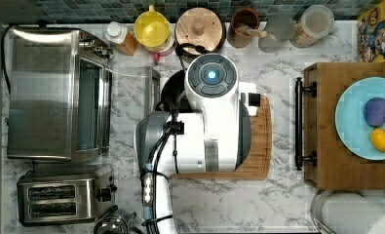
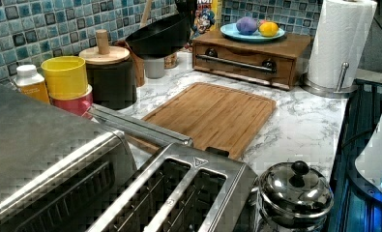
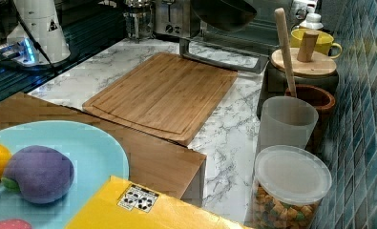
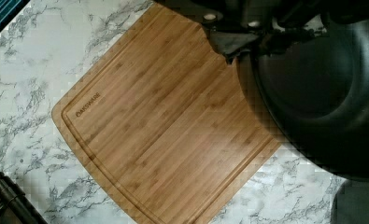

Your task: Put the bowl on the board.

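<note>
The jaws are closed on the rim of the small round glossy black bowl (image 4: pixel 322 88), holding it tilted in the air above the large rectangular light-brown wooden cutting board (image 4: pixel 163 126) on the marble desk (image 4: pixel 28 70). The bowl appears rigid, light, smooth and probably slippery; a rim grip suits it.

Arm raised high above the counter, hand (image 4: pixel 247 35) clamped on bowl (image 4: pixel 322 88) rim.
</note>
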### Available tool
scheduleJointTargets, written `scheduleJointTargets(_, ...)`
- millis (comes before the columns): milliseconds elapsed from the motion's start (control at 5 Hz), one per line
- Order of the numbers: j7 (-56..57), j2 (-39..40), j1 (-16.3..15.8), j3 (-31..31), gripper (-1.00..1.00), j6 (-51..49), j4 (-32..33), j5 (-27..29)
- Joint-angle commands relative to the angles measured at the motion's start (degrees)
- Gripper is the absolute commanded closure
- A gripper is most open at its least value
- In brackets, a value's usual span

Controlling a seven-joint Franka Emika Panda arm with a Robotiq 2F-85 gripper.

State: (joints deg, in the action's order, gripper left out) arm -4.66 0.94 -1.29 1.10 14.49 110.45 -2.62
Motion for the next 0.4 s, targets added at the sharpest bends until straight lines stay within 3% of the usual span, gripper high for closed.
scheduleJointTargets(200,-1.51,-0.77,1.51,0.94,1.00,4.10,3.20,2.03)
scheduleJointTargets(400,-4.51,-5.28,3.32,3.02,1.00,14.67,12.54,3.23)
